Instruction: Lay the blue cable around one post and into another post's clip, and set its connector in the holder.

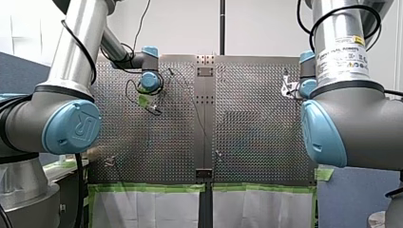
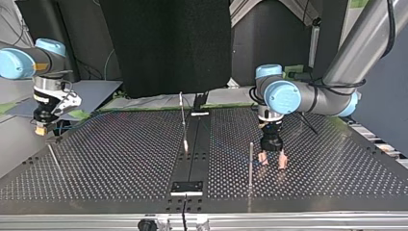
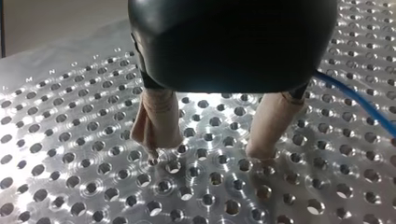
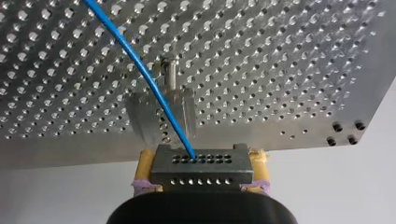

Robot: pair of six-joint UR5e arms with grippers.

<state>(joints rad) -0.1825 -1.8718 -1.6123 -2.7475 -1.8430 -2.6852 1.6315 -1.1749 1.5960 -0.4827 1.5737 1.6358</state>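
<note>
Connector (image 4: 201, 170) gripped — holder step, likely.
My right gripper (image 2: 41, 127), top view's left edge, clamps it; my left gripper (image 3: 207, 150) gapes empty. Next: align over holder (image 4: 140, 116).

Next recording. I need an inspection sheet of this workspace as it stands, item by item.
Surface: perforated metal table, with green tape along one edge.
Job's things: a blue cable runs from a grey drilled metal connector block. The U-shaped metal holder ahead of it does not have the connector in it. A thin metal post stands upright. The cable's routing at the posts is too faint to tell.
Clutter: nothing seen.
Grippers: left gripper is open and empty, its beige pads down at the surface. Right gripper is clamped on the connector block with its yellow pads.
Cables: a black cable runs along my left arm.
Surroundings: a black panel stands behind the table.
</note>
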